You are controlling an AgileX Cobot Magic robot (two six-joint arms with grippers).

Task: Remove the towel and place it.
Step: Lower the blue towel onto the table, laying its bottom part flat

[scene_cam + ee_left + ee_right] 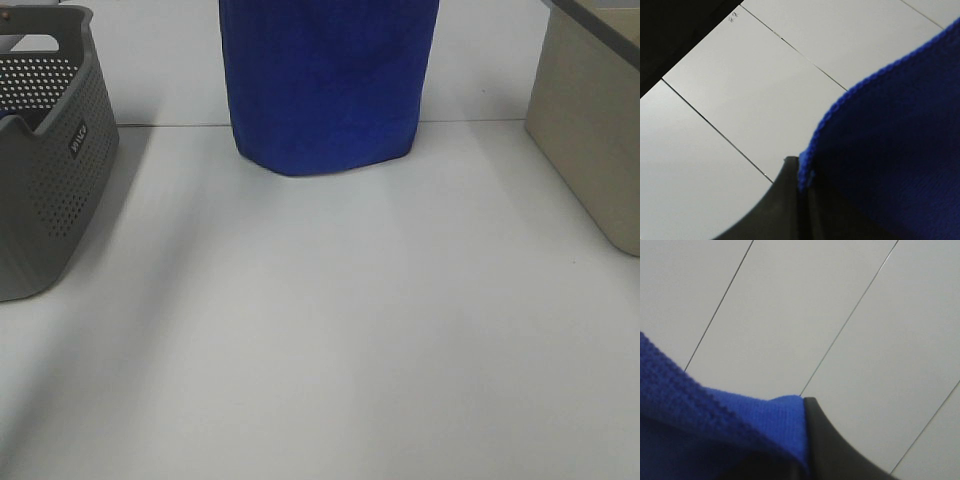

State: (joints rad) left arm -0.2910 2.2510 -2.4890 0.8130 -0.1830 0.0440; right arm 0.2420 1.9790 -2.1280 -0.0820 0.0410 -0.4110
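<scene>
The royal-blue towel (328, 80) hangs down from above the exterior high view, and its lower fold hovers over the back of the white table (330, 330). Neither gripper appears in that view. In the left wrist view my left gripper (804, 182) is shut, with the towel's stitched edge (890, 150) pinched between its dark fingers (782, 210). My right gripper (806, 412) is likewise shut on the towel (715, 430), one dark finger (835, 455) pressed against the cloth's corner. Both wrist views look past the towel at pale panelled surfaces.
A grey perforated basket (45, 160) stands at the left edge of the table. A beige bin (590, 130) stands at the right edge. White tabletop stretches between them and toward the front.
</scene>
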